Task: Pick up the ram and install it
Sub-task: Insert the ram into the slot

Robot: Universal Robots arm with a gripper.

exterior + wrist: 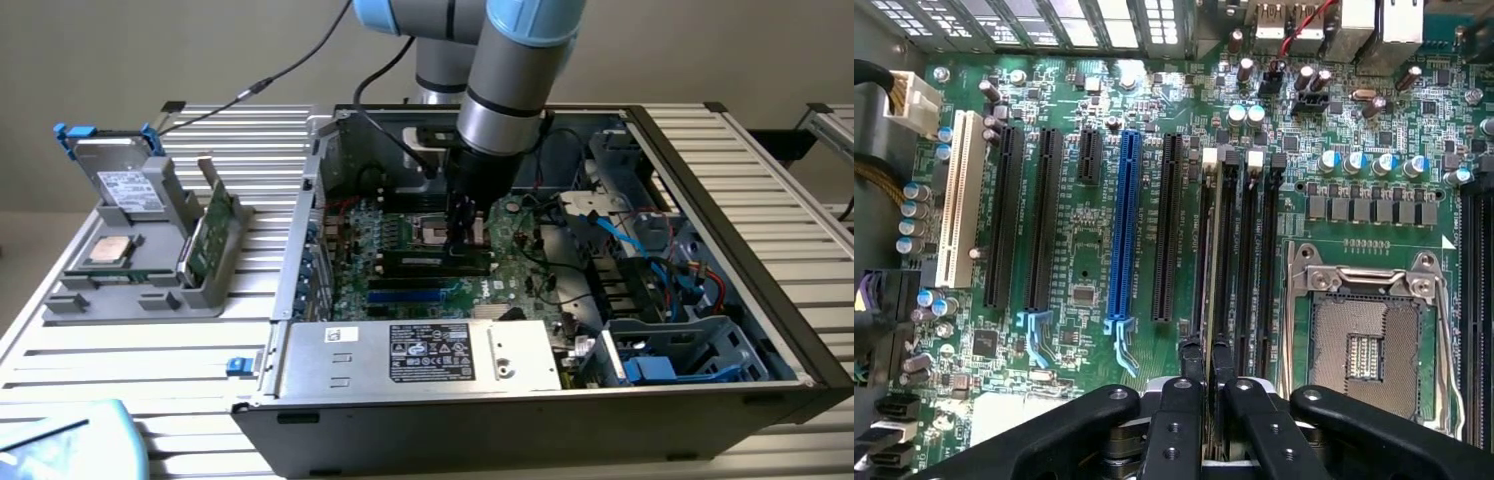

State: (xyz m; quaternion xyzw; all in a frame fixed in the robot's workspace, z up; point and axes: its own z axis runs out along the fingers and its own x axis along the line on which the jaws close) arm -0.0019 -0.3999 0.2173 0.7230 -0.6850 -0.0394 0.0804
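My gripper (466, 238) reaches down into the open computer case (787, 330), over the motherboard (400, 240). The ram (430, 263) is a long dark strip hanging under the fingers, just above the board. In the wrist view the two black fingers (1179, 425) stand close together, shut on the ram (1209, 290), which is seen edge-on. It runs along the row of black memory slots (1256, 260) beside the processor socket (1364, 345). Whether it sits in a slot or hovers just over one I cannot tell.
A silver power supply (414, 355) fills the case's near side. Blue cables and drive bays (654, 260) crowd the exterior view's right. Left of the case, a grey tray (80, 300) holds a silver processor chip (110, 250), an upright green board (200, 235) and a drive (127, 185).
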